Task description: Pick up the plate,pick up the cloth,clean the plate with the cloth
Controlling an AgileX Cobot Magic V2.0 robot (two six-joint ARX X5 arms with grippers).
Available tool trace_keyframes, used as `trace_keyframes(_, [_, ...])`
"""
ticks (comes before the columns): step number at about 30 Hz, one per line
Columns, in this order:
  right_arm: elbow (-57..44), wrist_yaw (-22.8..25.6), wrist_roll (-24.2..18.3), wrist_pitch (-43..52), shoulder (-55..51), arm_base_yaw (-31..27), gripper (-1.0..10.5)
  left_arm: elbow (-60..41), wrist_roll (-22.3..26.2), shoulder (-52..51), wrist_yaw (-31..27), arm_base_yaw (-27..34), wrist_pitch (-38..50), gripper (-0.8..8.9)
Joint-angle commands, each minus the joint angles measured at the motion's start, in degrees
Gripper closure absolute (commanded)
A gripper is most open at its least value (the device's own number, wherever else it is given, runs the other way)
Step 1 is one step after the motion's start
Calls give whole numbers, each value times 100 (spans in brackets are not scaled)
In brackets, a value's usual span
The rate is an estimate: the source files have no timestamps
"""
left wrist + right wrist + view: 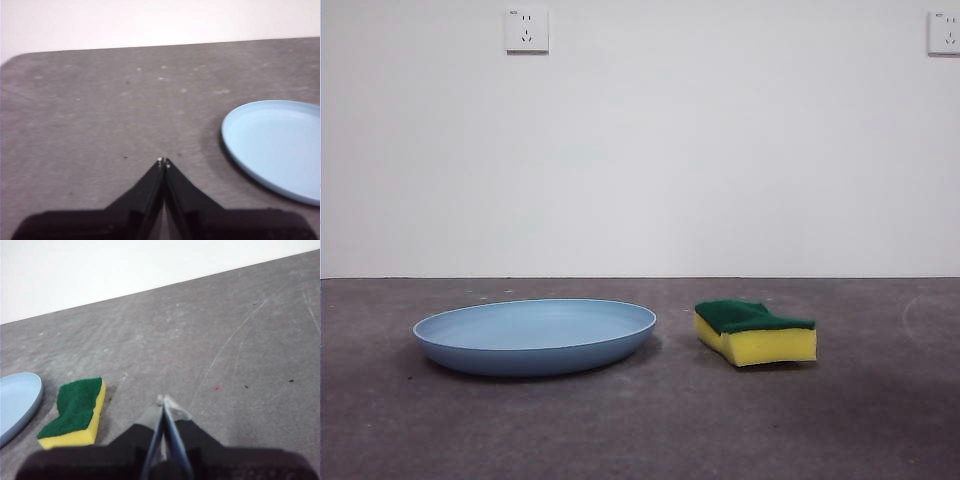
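Nothing picked yet: plate (pixel 535 336) lower left, sponge (pixel 756 333) lower right on desk (pixel 640 430); both end effectors (pixel 164 162) (pixel 164 400) pressed together, must spread, plate first

Both arms are parked up off the table. The left gripper (pixel 164 162) is seen pinched closed with nothing held, and the right gripper (pixel 163 400) is closed and empty too.

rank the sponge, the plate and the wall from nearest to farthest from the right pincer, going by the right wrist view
From the right pincer:
1. Sponge, lying on the table beside the pincer.
2. Plate, just past the sponge, on the same side.
3. Wall, beyond the table's far edge.
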Motion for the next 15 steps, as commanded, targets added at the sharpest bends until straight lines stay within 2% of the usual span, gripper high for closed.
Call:
trace_keyframes(1, [55, 13, 170, -256, 2, 7, 958, -61, -352, -17, 216, 13, 15, 821])
trace_keyframes(4, [330, 37, 625, -662, 105, 4, 958, 2, -586, -15, 365, 13, -26, 821])
trace_keyframes(6, [577, 31, 772, -890, 282, 7, 957, 114, -754, 22, 363, 13, -83, 821])
trace_keyframes(12, [1552, -15, 809, -1342, 1134, 7, 957, 721, -1174, 466, 350, 13, -337, 821])
trace_keyframes(15, [2105, -17, 800, -1530, 1646, 7, 957, 1128, -1213, 903, 398, 13, -431, 821])
